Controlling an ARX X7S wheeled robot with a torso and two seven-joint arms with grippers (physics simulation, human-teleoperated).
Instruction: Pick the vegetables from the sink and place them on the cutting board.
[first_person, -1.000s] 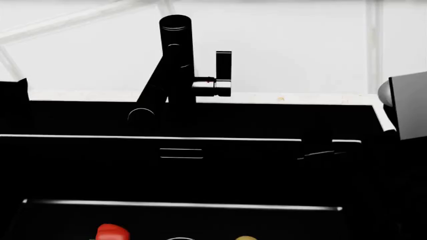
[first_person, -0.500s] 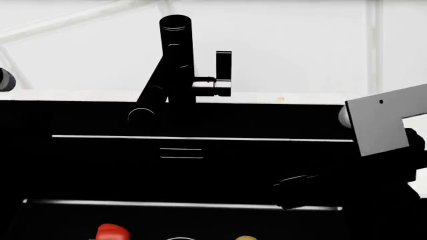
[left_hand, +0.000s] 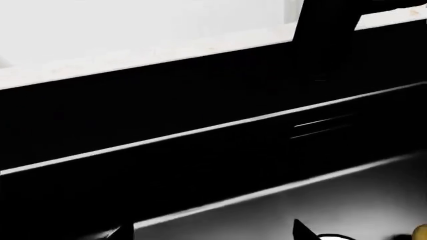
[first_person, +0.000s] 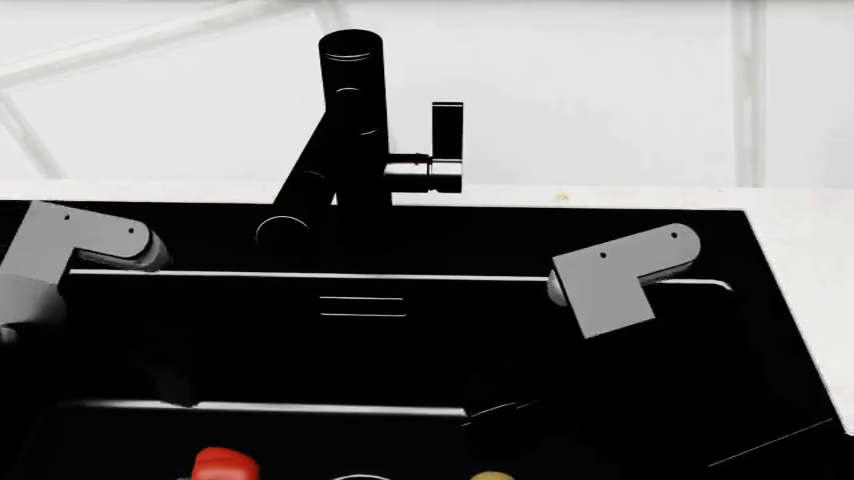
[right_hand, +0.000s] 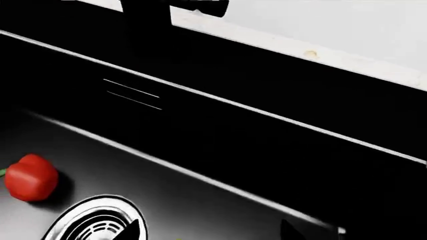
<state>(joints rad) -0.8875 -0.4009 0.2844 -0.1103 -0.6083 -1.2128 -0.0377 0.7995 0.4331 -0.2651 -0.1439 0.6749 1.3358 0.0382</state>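
Observation:
The red bell pepper (first_person: 223, 465) lies on the floor of the black sink (first_person: 400, 340), at the bottom edge of the head view. The potato (first_person: 491, 477) shows only as a sliver to its right. My right gripper (right_hand: 213, 231) hangs open over the sink floor with nothing between its fingertips; the pepper (right_hand: 30, 177) and the ringed drain (right_hand: 93, 222) lie off to one side. Also open and empty is my left gripper (left_hand: 213, 232), well above the basin floor with a sliver of the potato (left_hand: 420, 232) beside it. The cutting board is out of view.
The black faucet (first_person: 350, 130) rises behind the basin's middle. A white counter strip (first_person: 601, 195) runs along the back, and white counter (first_person: 814, 280) borders the sink on the right. The grey arm links (first_person: 621, 275) (first_person: 74, 245) reach in over both sides.
Both arms have swung inward over the sink. The right arm's grey link moved left and down from the right edge; the left arm's link came into view at the left.

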